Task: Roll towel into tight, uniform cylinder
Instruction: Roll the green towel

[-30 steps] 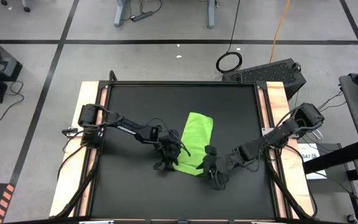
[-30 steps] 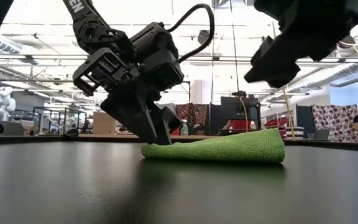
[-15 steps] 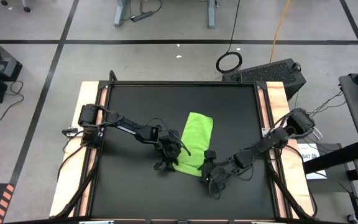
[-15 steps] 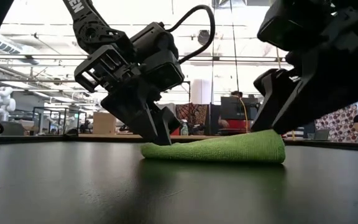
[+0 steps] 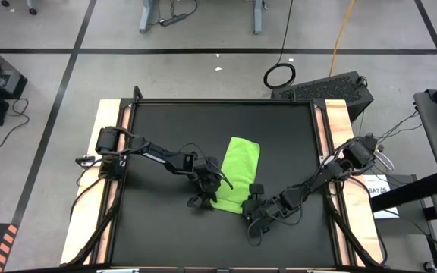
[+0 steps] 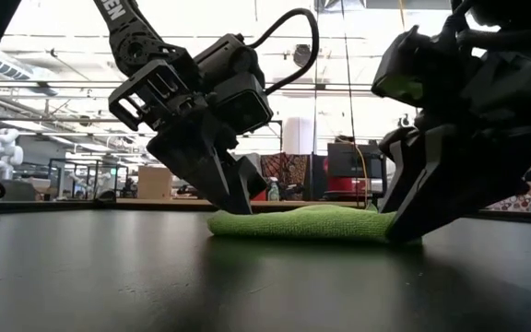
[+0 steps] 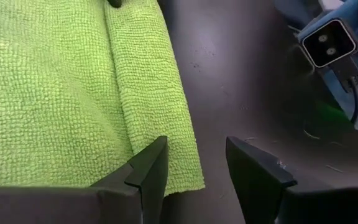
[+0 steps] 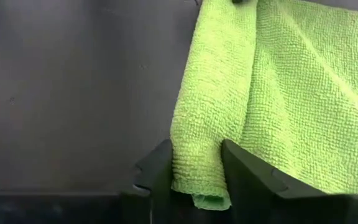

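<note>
The right tool [image 8: 191, 165] was pinched onto a folded edge of the small lime-green soft cloth towel [image 5: 239, 176], at the near corner on that arm's side. The left tool [image 7: 194, 165] stood part-open over the other near corner, one finger on the fabric and one beyond it, gripping nothing. The towel lay folded near the middle of the black counter [image 5: 158, 121].

In the low view the right gripper [image 6: 404, 231] covers the towel's [image 6: 307, 223] near corner. Both wrist views cut the towel off at their edges, and the folded edge's tip between the right gripper's fingers [image 8: 157, 171] ends inside the frame.
</note>
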{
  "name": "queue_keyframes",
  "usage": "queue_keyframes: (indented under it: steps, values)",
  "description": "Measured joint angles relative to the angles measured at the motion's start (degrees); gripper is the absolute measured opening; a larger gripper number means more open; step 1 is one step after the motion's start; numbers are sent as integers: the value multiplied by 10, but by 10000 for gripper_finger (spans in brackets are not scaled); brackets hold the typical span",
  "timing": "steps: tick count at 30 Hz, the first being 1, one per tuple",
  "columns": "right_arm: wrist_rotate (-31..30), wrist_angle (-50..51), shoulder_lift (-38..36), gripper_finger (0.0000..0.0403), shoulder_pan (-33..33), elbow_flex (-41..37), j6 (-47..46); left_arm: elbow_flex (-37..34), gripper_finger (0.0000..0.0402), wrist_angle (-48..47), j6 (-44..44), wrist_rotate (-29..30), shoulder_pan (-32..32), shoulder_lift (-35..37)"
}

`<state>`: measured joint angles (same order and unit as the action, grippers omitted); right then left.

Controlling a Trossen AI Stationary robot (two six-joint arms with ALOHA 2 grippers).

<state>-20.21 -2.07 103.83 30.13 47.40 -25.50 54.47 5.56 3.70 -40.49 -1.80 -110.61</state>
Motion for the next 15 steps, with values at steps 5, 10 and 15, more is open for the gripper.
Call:
queue_keyframes:
  steps: [5,10,15]
  values:
    - [-10,5,0,98,0,0,-38,0,168,1,-5,-16,9,0]
    - [-7,11,0,35,0,0,-110,0,168,1,-6,-36,18,0]
    - [3,9,0,11,6,0,-159,0,169,4,38,-45,10,0]
